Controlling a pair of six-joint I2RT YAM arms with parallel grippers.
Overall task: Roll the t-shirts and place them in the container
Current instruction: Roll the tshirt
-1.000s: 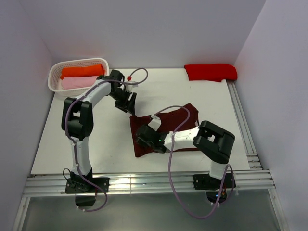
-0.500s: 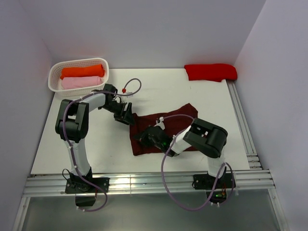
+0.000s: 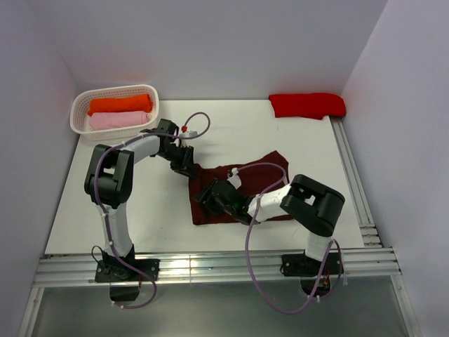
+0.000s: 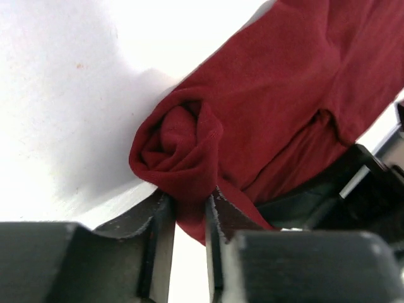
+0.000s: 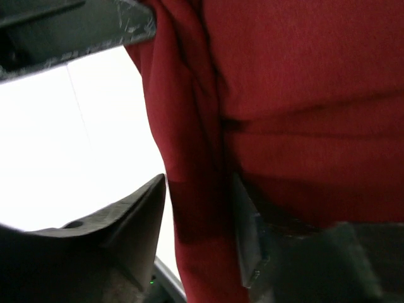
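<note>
The dark maroon t-shirt (image 3: 245, 184) lies crumpled in the middle of the table, its left edge partly rolled. In the left wrist view that edge is a tight rolled curl (image 4: 180, 148). My left gripper (image 3: 187, 168) sits at the shirt's upper left corner, and its jaws (image 4: 189, 205) are shut on a fold of the cloth. My right gripper (image 3: 210, 196) rests low on the shirt's left part. Its fingers (image 5: 199, 211) stand open around a hanging fold of the maroon cloth (image 5: 196, 158).
A white basket (image 3: 78, 105) at the back left holds an orange roll (image 3: 119, 104) and a pink roll (image 3: 119, 120). A bright red t-shirt (image 3: 307, 104) lies folded at the back right. Metal rails (image 3: 354, 182) run along the right and near edges.
My left gripper came down to the shirt's upper left corner and closed on the cloth. My right gripper opened its jaws, with the fold still between them.
</note>
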